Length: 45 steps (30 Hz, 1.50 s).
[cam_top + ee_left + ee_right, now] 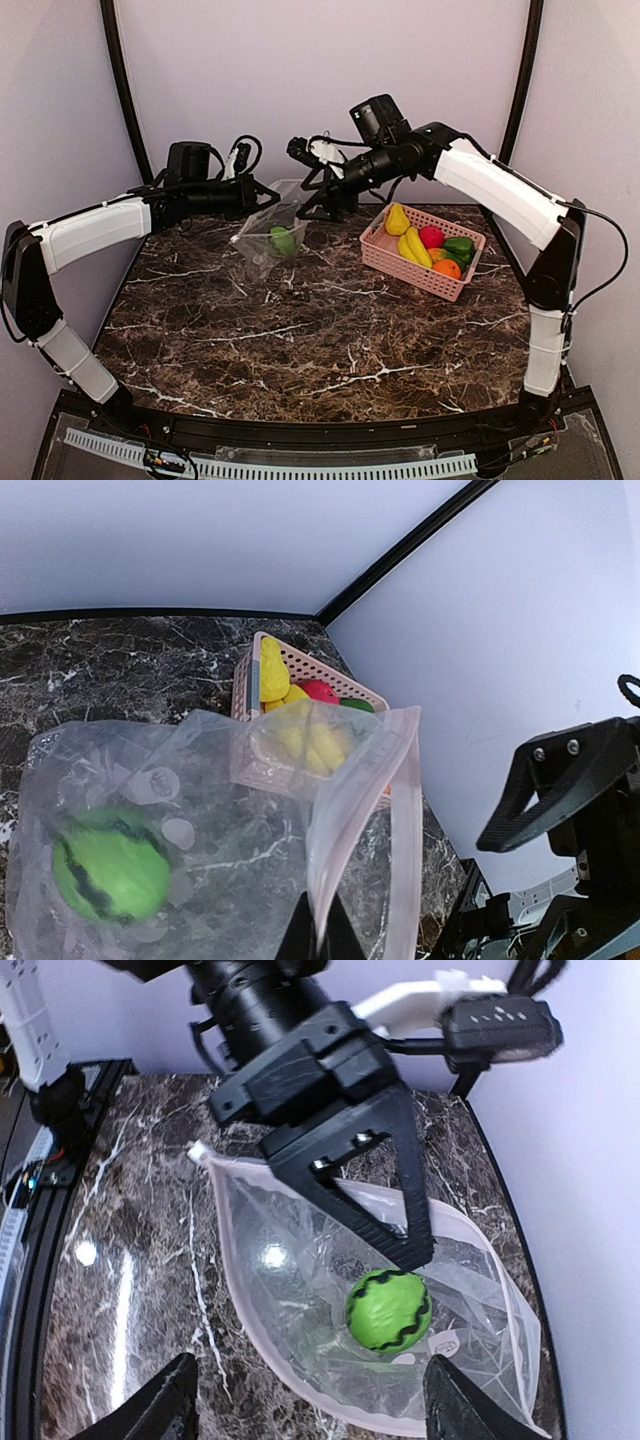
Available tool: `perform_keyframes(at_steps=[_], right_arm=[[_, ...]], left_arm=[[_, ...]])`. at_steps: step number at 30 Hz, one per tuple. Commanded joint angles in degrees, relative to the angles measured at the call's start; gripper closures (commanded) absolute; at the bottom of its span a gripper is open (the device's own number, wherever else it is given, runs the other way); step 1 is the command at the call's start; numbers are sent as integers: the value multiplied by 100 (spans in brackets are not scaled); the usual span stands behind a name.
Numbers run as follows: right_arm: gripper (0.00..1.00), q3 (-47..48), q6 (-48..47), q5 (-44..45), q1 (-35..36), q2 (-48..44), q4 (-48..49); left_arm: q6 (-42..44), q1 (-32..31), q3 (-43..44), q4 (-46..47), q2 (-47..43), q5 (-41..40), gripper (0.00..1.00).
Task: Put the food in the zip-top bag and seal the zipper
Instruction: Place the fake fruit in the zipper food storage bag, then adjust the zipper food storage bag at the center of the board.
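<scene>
Left gripper (318, 928): fingers together, clamped on the rim strip of the bag (290, 1300), which hangs from this grip.
Right gripper (310, 1385): fingers well apart with nothing between them, hovering above the bag's mouth.
Zipper (370, 790): unsealed, its two sides spread into a wide loop.
Green ball (388, 1308): dark-striped, inside the bag, low in it.
Bag's place: near the far edge of the table (300, 340), left of middle. Whether its lower end rests on the table cannot be told.
Basket (440, 280): pink and slotted, near the far right corner, apart from the bag.
Food in basket: pear (397, 218), banana (413, 247), red fruit (431, 236), pepper (459, 247), orange (447, 268), orange-yellow fruit.
Top view alone: both arms whole, reaching in from either side to meet over the bag. It shows all six basket pieces and the bare marble between bag and basket.
Left wrist view alone: its own fingertips pinching the strip at the bottom edge. The basket shows partly through the clear plastic, and one black finger of the right gripper stands at the right.
Right wrist view alone: looks down into the open mouth, so the ball is plainly inside. The left gripper's fingers bite the far rim, and the basket is out of frame.
</scene>
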Motion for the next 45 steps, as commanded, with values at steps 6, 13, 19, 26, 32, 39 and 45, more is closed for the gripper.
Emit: perform_keyframes(at_steps=[6, 13, 19, 26, 32, 39, 45], right_arm=[[30, -64, -1784, 484, 516, -28, -720], [30, 29, -2103, 1599, 837, 385, -515], [46, 32, -2112, 2433, 895, 650, -309], [100, 126, -2141, 2807, 908, 452, 292], [100, 557, -2303, 3128, 877, 602, 1050], [100, 1270, -2275, 2226, 925, 758, 233], [98, 949, -2229, 1963, 918, 651, -58]], left_arm=[[148, -18, 269, -291, 111, 217, 99], [153, -18, 350, -380, 114, 289, 99], [299, -18, 395, -596, 59, 251, 99], [1421, -18, 1040, -1919, 212, -358, 99], [2798, -18, 2633, -3580, 521, -1661, 99], [3747, -18, 3273, -4397, 831, -2918, 99], [3672, -18, 3271, -4194, 767, -2520, 99]])
